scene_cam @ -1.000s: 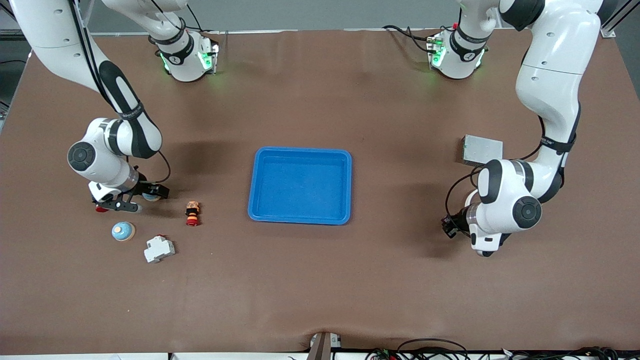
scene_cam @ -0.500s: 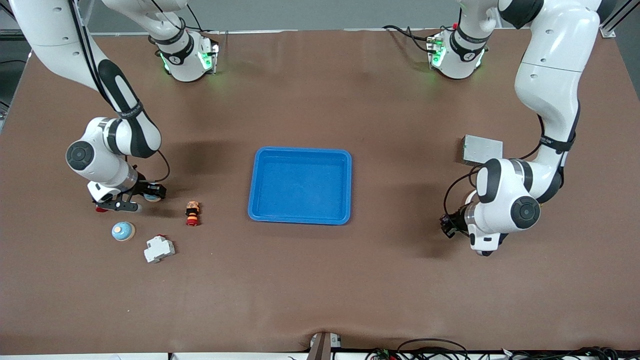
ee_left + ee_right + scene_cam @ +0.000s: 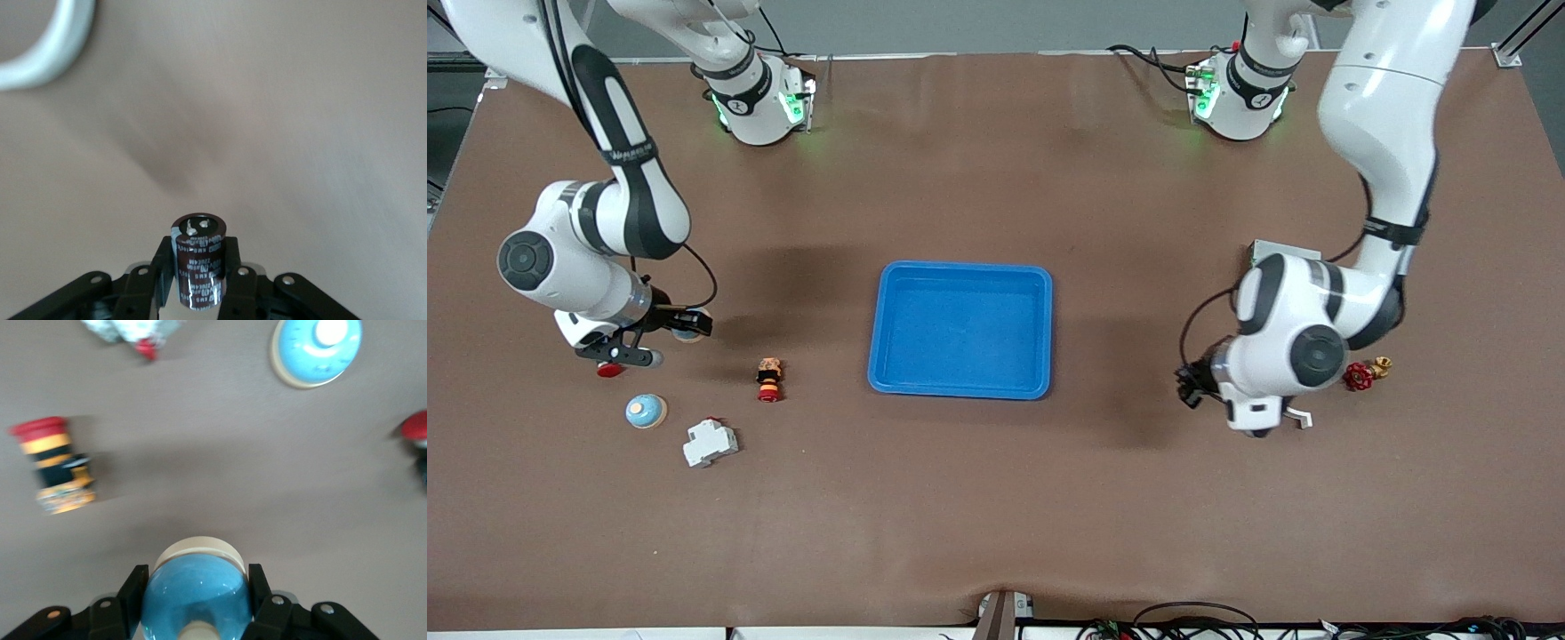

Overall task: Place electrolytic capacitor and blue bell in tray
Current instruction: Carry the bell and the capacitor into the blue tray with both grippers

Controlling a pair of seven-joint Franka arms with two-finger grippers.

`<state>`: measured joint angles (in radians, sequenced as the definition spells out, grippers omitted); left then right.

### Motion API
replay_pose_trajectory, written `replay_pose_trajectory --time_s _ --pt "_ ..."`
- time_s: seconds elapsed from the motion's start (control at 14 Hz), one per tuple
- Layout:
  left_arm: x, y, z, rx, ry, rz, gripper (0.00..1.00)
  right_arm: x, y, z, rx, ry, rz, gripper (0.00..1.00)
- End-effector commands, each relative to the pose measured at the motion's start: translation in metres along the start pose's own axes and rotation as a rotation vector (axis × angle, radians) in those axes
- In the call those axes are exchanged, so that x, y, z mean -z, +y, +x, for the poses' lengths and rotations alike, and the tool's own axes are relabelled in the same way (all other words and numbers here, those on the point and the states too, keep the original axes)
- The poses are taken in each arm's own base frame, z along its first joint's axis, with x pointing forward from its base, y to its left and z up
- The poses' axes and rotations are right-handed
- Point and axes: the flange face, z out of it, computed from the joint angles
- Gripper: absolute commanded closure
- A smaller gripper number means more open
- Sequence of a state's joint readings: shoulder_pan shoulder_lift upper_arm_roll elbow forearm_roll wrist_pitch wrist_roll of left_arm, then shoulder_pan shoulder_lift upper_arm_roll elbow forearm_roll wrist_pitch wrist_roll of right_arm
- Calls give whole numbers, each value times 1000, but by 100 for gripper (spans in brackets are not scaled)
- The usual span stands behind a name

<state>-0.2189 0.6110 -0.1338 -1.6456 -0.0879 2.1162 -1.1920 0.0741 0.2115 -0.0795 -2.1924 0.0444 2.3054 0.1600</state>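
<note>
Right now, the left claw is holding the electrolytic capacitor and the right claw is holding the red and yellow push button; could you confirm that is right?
Not quite: the right claw is shut on a blue bell, not the push button, which lies on the table, as the right wrist view shows. The left claw does hold the electrolytic capacitor.

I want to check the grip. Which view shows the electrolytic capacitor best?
The left wrist view: the electrolytic capacitor fills the foreground, clamped between the fingers of the left gripper, with its printed sleeve and top visible. In the front view the left arm's wrist hides it; the right wrist view does not show it.
</note>
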Motion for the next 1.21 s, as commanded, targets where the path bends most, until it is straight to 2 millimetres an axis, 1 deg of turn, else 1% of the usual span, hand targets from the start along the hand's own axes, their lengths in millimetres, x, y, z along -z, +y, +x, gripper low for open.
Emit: replay_pose_trajectory --time_s 0.0,0.14,0.21,0.29,0.36,0.43,0.5,0.57,0.64,0.71,0.79,0.86,0.93,1.07,1.14 --pt "8 24 -63 48 36 -4 100 21 -74 -24 -93 10 4 100" --pt "11 40 -104 76 37 -29 100 25 -123 -37 -151 27 5 100" --pt "8 43 -108 117 26 -43 100 28 -150 -45 -181 37 7 100" --pt "7 49 -125 147 25 -64 100 35 -177 -53 -217 50 13 100" --pt "3 53 -147 150 27 -76 100 37 -198 -60 -251 57 18 100" --pt "-5 55 -163 138 28 -70 100 35 -220 -68 -279 61 17 100" --pt "-12 57 -186 104 32 -65 100 32 -239 -76 -307 64 18 100" --pt "-24 58 -205 82 38 -52 100 26 -258 -82 -340 66 17 100" --pt "-31 58 -221 103 46 -44 100 17 -277 -87 -366 65 11 100" --pt "-31 58 -224 127 54 -44 100 7 -297 -93 -389 67 6 100" --pt "-34 58 -226 131 57 -42 100 1 -311 -94 -417 69 4 100" --pt "-42 57 -228 141 57 -32 100 -7 -323 -93 -443 69 0 100" --pt "-49 57 -239 147 58 -24 100 -15 -337 -95 -464 71 -4 100" --pt "-68 57 -250 146 56 -13 100 -34 -355 -95 -514 82 4 100" --pt "-71 58 -251 146 53 -19 100 -42 -359 -95 -532 88 14 100"
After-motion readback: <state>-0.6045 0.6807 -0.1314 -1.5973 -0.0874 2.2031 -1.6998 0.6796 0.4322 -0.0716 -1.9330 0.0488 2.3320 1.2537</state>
